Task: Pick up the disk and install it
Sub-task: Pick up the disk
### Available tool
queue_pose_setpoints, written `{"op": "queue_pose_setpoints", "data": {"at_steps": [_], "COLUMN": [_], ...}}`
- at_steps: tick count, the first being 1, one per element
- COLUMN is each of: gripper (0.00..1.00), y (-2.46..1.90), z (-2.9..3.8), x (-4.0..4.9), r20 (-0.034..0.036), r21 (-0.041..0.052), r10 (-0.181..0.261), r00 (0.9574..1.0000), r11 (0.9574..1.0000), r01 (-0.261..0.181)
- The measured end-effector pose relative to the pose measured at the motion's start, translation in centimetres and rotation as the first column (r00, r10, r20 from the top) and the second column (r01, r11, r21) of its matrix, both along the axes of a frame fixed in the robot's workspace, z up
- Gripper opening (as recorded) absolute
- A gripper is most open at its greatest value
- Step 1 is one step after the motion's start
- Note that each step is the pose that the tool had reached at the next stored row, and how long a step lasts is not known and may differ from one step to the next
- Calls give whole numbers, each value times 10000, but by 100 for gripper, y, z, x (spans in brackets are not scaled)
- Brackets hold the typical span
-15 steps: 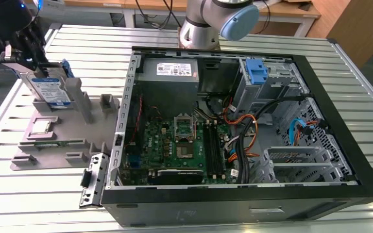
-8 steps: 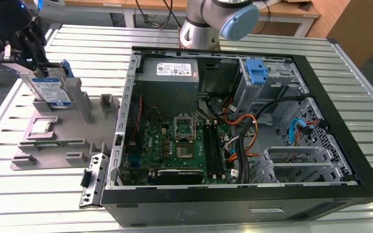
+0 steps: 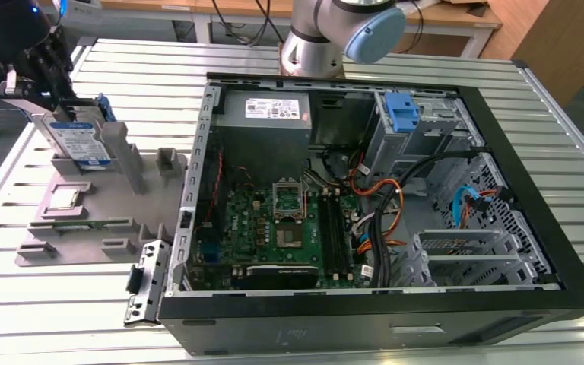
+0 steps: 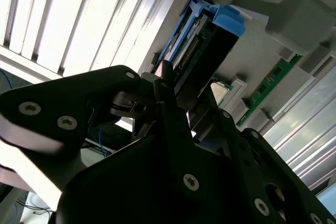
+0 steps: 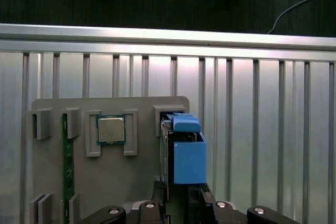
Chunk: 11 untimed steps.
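Note:
The disk [image 3: 77, 141] is a silver drive with a white-and-blue label and blue rails. It stands on edge in a slot of the grey fixture [image 3: 109, 199], at the exterior view's left. My black gripper [image 3: 55, 97] reaches down onto its upper end, shut on the disk. In the first wrist view the disk's blue rail [image 5: 188, 156] runs out from between my fingers [image 5: 209, 203] toward the fixture slot. In the second wrist view the disk [image 4: 202, 43] also sits between the fingers, its blue handle end at the far tip.
An open computer case [image 3: 535, 228] lies at the exterior view's right, with the motherboard, cables and a grey power supply [image 3: 264, 111]. A blue bracket [image 3: 401, 114] sits in its drive bay. The fixture also holds a processor chip [image 5: 111, 129] and a green memory stick [image 5: 66, 166]. The arm's base [image 3: 318, 46] stands behind the case.

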<state>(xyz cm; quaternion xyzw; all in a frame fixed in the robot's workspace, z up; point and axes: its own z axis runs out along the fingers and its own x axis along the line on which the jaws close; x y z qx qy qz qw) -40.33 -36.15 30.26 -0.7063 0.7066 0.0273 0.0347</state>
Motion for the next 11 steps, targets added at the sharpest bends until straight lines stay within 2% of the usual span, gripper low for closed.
{"op": "queue_pose_setpoints", "data": {"at_steps": [11], "gripper": [35], "y": [0], "z": [32], "x": [0], "r20": [0], "r21": [1], "r10": [-12], "r00": [10000], "r11": [10000], "r01": [12]}}
